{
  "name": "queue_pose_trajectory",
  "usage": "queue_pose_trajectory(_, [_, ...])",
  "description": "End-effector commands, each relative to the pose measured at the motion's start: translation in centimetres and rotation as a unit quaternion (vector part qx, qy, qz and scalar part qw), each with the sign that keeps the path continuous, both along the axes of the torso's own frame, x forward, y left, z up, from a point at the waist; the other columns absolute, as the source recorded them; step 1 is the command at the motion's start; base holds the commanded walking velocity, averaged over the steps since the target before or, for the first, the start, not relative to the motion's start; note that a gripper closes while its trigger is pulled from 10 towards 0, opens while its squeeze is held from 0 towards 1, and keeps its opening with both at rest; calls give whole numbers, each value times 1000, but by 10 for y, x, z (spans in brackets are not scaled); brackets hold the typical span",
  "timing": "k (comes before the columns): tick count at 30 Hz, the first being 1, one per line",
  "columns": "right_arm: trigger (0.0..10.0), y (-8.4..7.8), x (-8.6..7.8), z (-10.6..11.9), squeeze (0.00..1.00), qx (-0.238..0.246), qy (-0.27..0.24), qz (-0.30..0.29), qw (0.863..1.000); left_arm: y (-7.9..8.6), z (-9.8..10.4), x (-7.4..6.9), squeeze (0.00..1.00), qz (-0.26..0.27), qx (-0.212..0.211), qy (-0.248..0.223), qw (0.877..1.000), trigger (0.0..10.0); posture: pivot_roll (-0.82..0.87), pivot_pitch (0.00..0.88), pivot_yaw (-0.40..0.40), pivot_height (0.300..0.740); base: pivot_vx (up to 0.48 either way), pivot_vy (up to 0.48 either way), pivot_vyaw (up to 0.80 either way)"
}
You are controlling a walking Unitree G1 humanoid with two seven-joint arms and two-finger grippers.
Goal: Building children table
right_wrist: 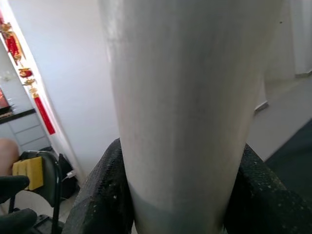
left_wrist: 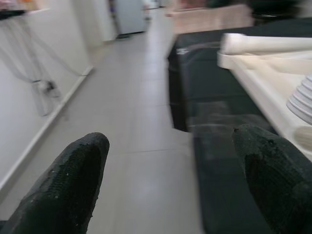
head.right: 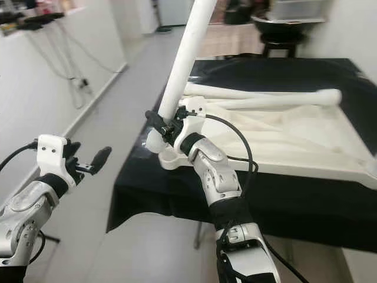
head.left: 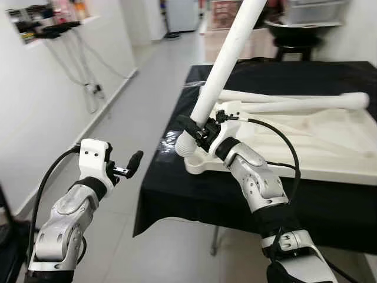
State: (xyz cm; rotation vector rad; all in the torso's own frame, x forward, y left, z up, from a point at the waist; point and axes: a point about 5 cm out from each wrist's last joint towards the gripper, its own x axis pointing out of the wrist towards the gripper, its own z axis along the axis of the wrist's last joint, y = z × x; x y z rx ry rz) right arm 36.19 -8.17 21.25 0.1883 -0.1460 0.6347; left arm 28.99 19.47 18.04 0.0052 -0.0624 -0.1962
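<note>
My right gripper [head.left: 197, 133] is clamped on a white table leg [head.left: 221, 73] near its lower end, a black finger on either side of the tube, as the right wrist view shows close up. The leg slants from the centre of the frame up toward the top edge, and its threaded lower end is held in the air, well clear of a round socket [head.left: 194, 162] at the near left corner of the white tabletop [head.left: 318, 147], which lies upside down on a black-draped table [head.left: 177, 188] filling the right half of the frame.

My left gripper [head.left: 128, 165] hovers in the lower left of the frame, over the grey floor [head.left: 135, 94] and well apart from the table, its two fingers spread and holding nothing.

As I judge it, the build is at an early stage. This leg is not yet seated; its thread has not caught the socket at all. Other loose legs [head.left: 294, 103] lie across the far side of the tabletop, toward the upper right, one of them ending in a rounded tip. So this leg has to be turned home, the remaining ones fitted at their corners, and the table then stood upright.
</note>
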Motion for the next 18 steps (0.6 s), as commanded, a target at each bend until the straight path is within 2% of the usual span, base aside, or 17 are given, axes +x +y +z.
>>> queue_pose_trajectory(1, [10000,5,1,7,0,-2,-14,2,1000,5,-4,-1,0,15,-1,6,1000,10000,-65,25,98,740,0,0,800])
queue_pose_trajectory(5, [10000,5,1,0,0,-13,-12,-20,1000,8,-4,-7,0,13,-23,1,1000,10000,-64,33,109,740,0,0,0])
queue_pose_trajectory(10, [10000,5,-2,-6,0,25,-6,-13,1000,12,-2,-13,0,23,-36,-3,999,10000,-56,38,119,740,413,0,631])
queue_pose_trajectory(18, [10000,6,-1,-1,0,24,-24,-24,999,7,-6,-7,0,9,-25,1,1000,10000,-55,46,138,740,404,0,0])
